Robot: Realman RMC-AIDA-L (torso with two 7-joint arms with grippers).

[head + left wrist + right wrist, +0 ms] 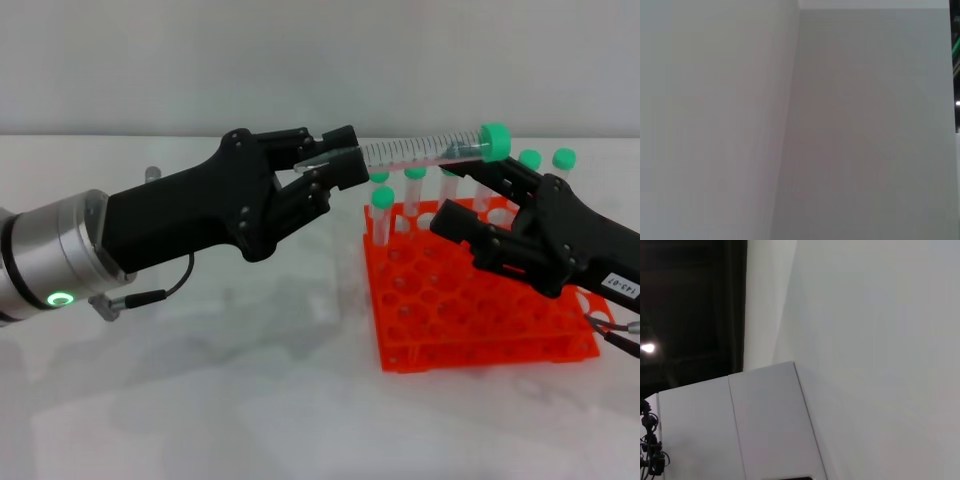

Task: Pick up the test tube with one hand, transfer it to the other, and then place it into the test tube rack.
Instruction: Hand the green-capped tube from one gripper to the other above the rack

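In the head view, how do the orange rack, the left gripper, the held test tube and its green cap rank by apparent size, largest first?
1. Left gripper and test tube rack: alike in apparent size, and the gripper is nearer the camera, so I do not rank them.
2. Test tube.
3. Green cap.

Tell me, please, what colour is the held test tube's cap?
Green; the test tube shows best in the head view.
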